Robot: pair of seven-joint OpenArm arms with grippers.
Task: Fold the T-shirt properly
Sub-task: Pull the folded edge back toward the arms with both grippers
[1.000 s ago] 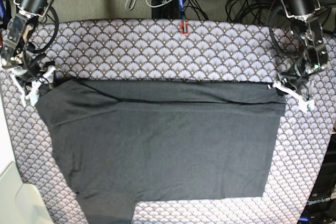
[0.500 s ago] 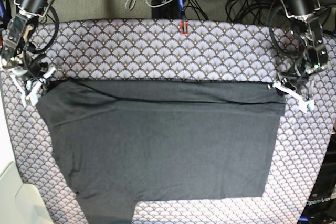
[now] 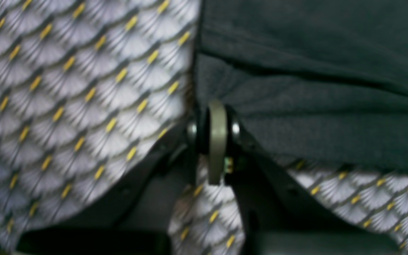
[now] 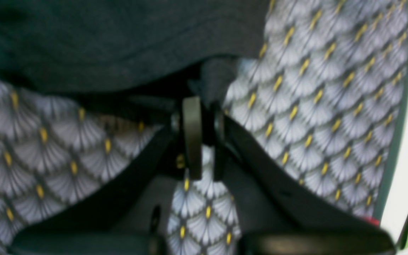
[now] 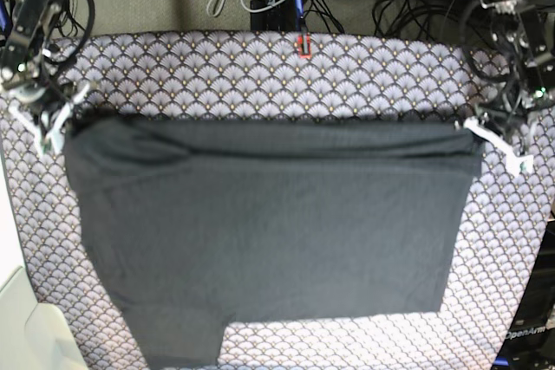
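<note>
**A:** Base view: what's changed?

**B:** My right fingers [image 5: 54, 120], spread a second ago, have clamped the T-shirt [image 5: 269, 231] corner at nine o'clock. My left fingers [image 5: 492, 140] stay clamped on the three o'clock corner.

**A:** Meaning?

**B:** Top edge has lifted taut off the table's patterned cloth [image 5: 260, 71]; I judge the pull toward twelve o'clock can start.

Scallop-patterned cloth [image 5: 260, 75] under spread dark T-shirt [image 5: 269, 231]

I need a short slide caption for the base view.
Both grippers, left and right, pinch the far corners of the T-shirt over patterned cloth.
</note>
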